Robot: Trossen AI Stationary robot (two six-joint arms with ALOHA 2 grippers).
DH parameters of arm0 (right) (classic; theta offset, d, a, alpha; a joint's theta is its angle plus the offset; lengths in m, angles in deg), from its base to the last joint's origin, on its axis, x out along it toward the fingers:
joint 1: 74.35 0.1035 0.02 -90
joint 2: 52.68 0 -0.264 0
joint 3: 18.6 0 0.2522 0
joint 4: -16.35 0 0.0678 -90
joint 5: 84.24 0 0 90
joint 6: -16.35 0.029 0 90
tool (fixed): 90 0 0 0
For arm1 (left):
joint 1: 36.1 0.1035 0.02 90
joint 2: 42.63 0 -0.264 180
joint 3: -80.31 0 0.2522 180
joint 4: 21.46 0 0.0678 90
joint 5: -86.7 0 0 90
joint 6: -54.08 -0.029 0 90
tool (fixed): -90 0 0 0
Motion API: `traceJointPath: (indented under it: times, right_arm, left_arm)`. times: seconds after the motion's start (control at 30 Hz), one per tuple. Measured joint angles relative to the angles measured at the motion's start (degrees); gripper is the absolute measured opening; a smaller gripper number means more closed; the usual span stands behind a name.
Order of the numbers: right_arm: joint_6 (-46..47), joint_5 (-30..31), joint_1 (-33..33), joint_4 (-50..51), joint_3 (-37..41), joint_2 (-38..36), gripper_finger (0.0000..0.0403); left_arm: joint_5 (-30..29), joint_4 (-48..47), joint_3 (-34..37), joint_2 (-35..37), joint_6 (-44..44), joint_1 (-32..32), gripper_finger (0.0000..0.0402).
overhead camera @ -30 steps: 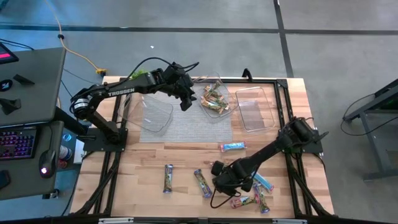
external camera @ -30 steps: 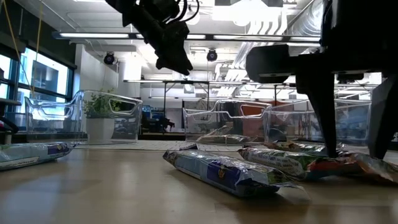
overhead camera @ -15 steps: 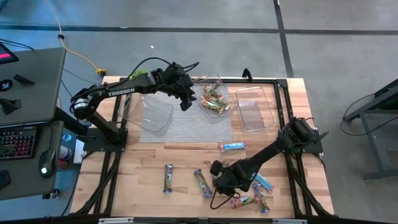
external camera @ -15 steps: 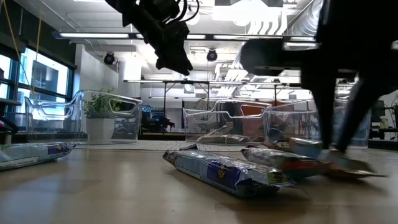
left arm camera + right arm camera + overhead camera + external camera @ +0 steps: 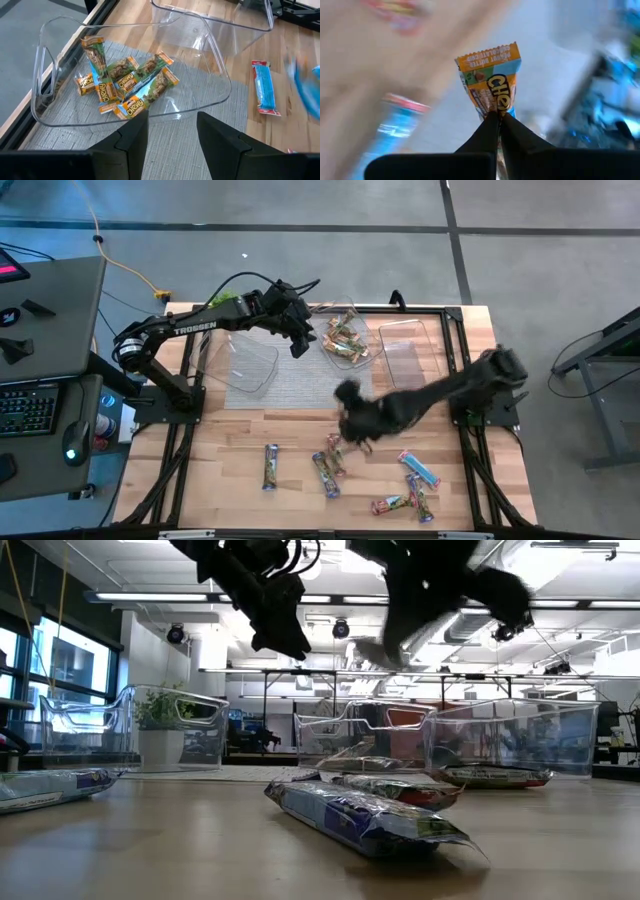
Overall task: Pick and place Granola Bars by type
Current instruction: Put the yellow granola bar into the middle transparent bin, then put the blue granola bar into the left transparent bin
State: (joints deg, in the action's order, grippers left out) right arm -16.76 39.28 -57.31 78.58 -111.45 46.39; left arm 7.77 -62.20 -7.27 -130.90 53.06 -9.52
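My right gripper (image 5: 346, 430) hovers above the table's middle, near the mat's near edge, shut on a green and orange granola bar (image 5: 489, 75). My left gripper (image 5: 172, 127) hangs open over the grey mat (image 5: 300, 385), beside the middle clear tub (image 5: 345, 340). That tub holds several green and tan bars (image 5: 125, 80). Loose bars lie flat on the wood: two dark ones (image 5: 270, 466) (image 5: 325, 475), a light blue one (image 5: 263, 87), and several at the near right (image 5: 415, 485). My right gripper pinches one end of the bar (image 5: 493, 106) between its two fingertips. The rest of the bar sticks out lengthwise beyond the fingers. In the low view the bar (image 5: 370, 650) is lifted well clear of the table.
Clear tubs stand left (image 5: 250, 360) and right (image 5: 410, 355) of the middle one, along the mat's far side. A dark bar (image 5: 360, 815) lies closest to the low camera. Bare wood lies between the mat and the loose bars.
My right gripper has shut on a green and orange bar among the bars at the near right. It has lifted the bar clear and swung fast up and toward the far edge, to the table's middle. The other bars there shifted a little.
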Motion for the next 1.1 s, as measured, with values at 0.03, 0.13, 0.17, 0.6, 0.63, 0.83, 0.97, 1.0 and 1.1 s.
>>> traceJointPath:
  times: [0.03, 0.13, 0.17, 0.6, 0.63, 0.83, 0.97, 1.0, 1.1]
  right_arm:
    - [-0.2, 0.7, -2.1, -1.2, 0.1, -1.8, 0.0]
    - [3.0, -1.9, -10.5, -3.9, 0.5, -6.4, 0.0]
    - [4.8, -4.8, -13.7, -4.4, 0.6, -7.5, 0.0]
    - [17.6, -38.4, -45.8, -38.8, 14.3, -5.7, 0.0001]
    - [17.0, -36.8, -46.0, -39.2, 15.6, -5.6, 0.0001]
    - [13.3, -29.6, -45.2, -41.5, 19.8, -5.5, 0.0016]
    - [14.0, -31.7, -45.1, -44.5, 21.3, -5.6, 0.0048]
    - [14.0, -31.6, -45.1, -44.7, 21.7, -5.6, 0.0059]
    - [13.8, -30.3, -45.1, -44.3, 22.4, -5.5, 0.009]
  left_arm:
    - [0.0, 0.0, 0.0, 0.0, 0.0, 0.0, 0.0161]
    - [0.0, -0.2, 0.0, 0.0, 0.0, 0.0, 0.0161]
    - [0.0, -0.2, 0.0, 0.0, 0.0, 0.0, 0.0161]
    - [0.0, -2.7, 0.0, 0.0, 0.0, 0.0, 0.0161]
    - [0.0, -3.4, 0.0, 0.0, 0.0, 0.0, 0.0161]
    - [-0.2, -5.3, 0.0, 0.0, -0.1, 0.0, 0.0161]
    - [-0.2, -5.3, 0.0, 0.0, -0.1, 0.0, 0.0161]
    - [-0.2, -5.5, 0.0, 0.0, -0.1, 0.0, 0.0161]
    - [0.6, -6.7, 0.0, 0.0, 0.0, 0.0, 0.0161]
